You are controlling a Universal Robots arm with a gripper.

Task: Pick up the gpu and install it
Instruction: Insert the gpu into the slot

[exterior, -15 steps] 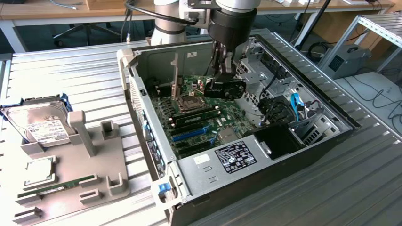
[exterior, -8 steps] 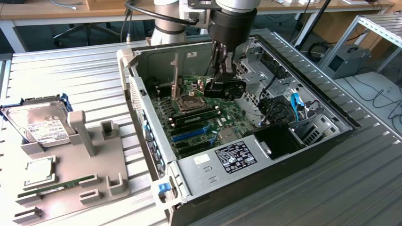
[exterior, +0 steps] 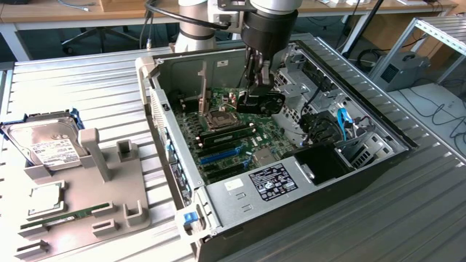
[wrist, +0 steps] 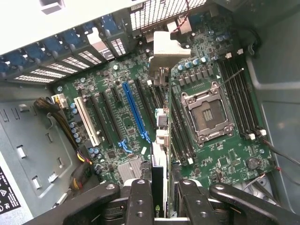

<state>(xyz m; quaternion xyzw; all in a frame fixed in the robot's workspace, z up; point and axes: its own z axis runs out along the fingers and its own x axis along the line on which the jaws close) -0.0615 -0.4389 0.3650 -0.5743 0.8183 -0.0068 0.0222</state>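
Observation:
My gripper (exterior: 258, 90) reaches down into the open computer case (exterior: 218, 199) and is shut on the gpu (exterior: 261, 102), a thin black card hanging above the motherboard (exterior: 226, 136). In the wrist view the gpu (wrist: 159, 168) shows edge-on between my two black fingers (wrist: 140, 201), its silvery metal bracket (wrist: 168, 51) pointing toward the case's rear slot openings. The card hangs over the black slots between the long blue slot (wrist: 133, 110) and the CPU socket (wrist: 206, 112). I cannot tell whether its lower edge touches a slot.
A grey fixture plate (exterior: 80, 218) at the exterior view's left holds a hard drive in a blue frame (exterior: 47, 144), a CPU (exterior: 45, 197) and a green RAM stick (exterior: 69, 215). Cables (exterior: 342, 123) and a drive cage crowd the case's far side.

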